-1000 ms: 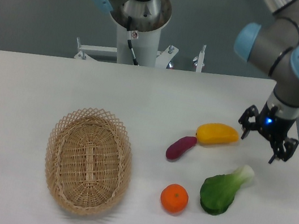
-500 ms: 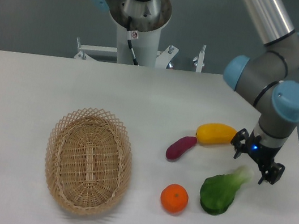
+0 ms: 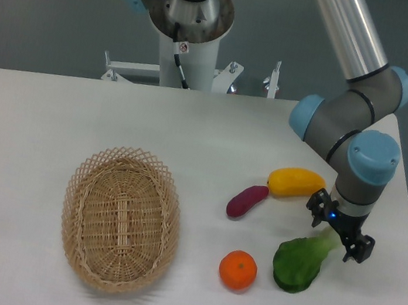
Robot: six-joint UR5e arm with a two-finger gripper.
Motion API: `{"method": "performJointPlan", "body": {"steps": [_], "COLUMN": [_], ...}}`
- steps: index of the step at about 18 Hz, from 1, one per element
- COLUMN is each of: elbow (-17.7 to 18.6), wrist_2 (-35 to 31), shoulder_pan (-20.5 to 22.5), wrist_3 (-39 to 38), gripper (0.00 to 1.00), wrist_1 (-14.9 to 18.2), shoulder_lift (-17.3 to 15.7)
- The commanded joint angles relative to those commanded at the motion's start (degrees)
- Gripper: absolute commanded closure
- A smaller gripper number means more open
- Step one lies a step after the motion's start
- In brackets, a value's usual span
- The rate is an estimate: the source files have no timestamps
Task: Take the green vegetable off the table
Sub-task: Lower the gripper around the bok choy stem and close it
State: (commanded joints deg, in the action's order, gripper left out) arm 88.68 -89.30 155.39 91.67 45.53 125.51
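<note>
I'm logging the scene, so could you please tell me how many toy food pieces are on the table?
4: the yellow piece far right, the purple piece beside it, the orange near the front, and the green vegetable under the gripper. None seems hidden.

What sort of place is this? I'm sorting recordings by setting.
Probably a robotics lab: a pedestal-mounted grey-and-blue robot arm at a plain white table, with plastic toy produce such as a leafy green vegetable and a woven wicker basket.
</note>
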Motion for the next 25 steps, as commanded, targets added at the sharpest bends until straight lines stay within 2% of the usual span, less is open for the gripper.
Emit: {"method": "performJointPlan", "body": {"steps": [5,8,13,15,18,20,23,25], "elbow": [1.1,2.6,3.1,3.0,2.6,2.6,2.2,2.3], "wrist_2": [0.0,-0.1,-0.1,-0.1,-0.1,-0.1,0.0,-0.1], "shoulder_pan": [-0.2,-0.3,-0.3,-0.3,-0.3,-0.4,-0.3,-0.3], "wrist_3": [-0.6,-0.4,-0.5,-0.5,-0.5,-0.5,-0.5,-0.6], "gripper": [0.00,0.00,0.01,0.22,0.41,0.47,0.49,0.56], "wrist_1": [-1.1,-4.3,-4.8,-5.3,-5.8,-5.8,-5.8,-5.8], "shoulder_lift": [0.5,0.7,0.7,0.7,0.8,0.8,0.8,0.8]}}
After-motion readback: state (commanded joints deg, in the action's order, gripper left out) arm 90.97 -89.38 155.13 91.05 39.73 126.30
